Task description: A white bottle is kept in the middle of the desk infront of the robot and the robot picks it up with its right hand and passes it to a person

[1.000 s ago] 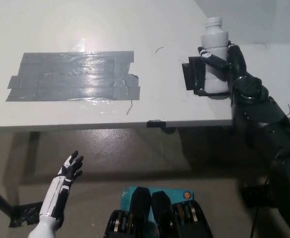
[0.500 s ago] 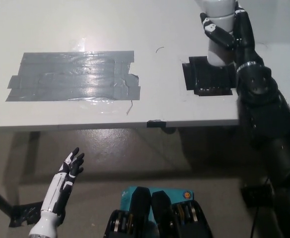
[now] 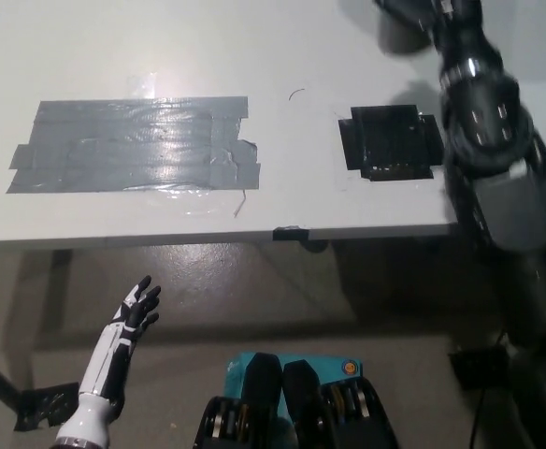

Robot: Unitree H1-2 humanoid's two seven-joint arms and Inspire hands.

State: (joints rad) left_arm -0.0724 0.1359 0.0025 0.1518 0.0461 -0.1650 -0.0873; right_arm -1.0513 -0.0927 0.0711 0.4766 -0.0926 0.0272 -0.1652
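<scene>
the right hand [image 3: 421,11] is seen only in part at the far right top edge, so whether it is clamped on anything cannot be told. a blurred pale shape beside it may be the white bottle [image 3: 399,36], raised off the desk [image 3: 301,56]; its long axis and heading cannot be read. the black pad [image 3: 392,142] lies bare. the hand-over stage is judged under way; an outward reach toward a person, none in view, is called for. the left hand [image 3: 135,311] is held low at near left, fingers apart.
</scene>
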